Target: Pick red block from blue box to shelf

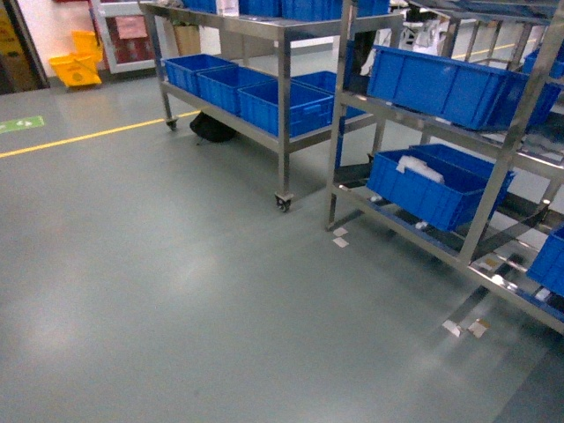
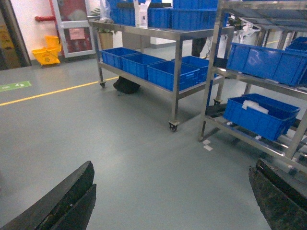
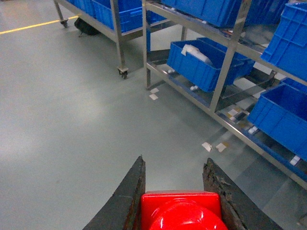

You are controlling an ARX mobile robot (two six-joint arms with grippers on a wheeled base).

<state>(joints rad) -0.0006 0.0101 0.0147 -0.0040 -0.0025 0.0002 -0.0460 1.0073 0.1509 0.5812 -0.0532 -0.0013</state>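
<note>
Right up close on the R wrist cam, the red block (image 3: 181, 211) sits clamped between the right gripper (image 3: 178, 201) fingers (image 3: 128, 201), stud facing the lens, each finger flat on a side face. So I've got it in hand, off the ground; blue boxes are in every view.

Handling call: looks like small hard plastic, prob v. light and stiff, won't crush, but glossy so it could slip if the grip loosens. Opposite flat sides are the place to hold it, not the stud. I'd keep the squeeze steady and avoid jerks.

On the L wrist cam, the left gripper (image 2: 175, 201) has its fingers wide apart, nothing between them, just bare grey floor (image 2: 120, 143) beyond.

Further out, floor runs to the shelf (image 1: 480, 225) on the right of the head view: steel uprights, slanted rails w/ roller tracks, dark blue crates (image 1: 432, 189) parked on the tiers. One crate has something white in it, can't tell what. Bits of tape (image 3: 213, 146) mark the floor by its feet. Behind, a wheeled steel cart (image 1: 282, 132) w/ more crates; yellow bins (image 1: 77, 66) at far left.

Next, I reckon: roll closer, find a free spot on a tier.
</note>
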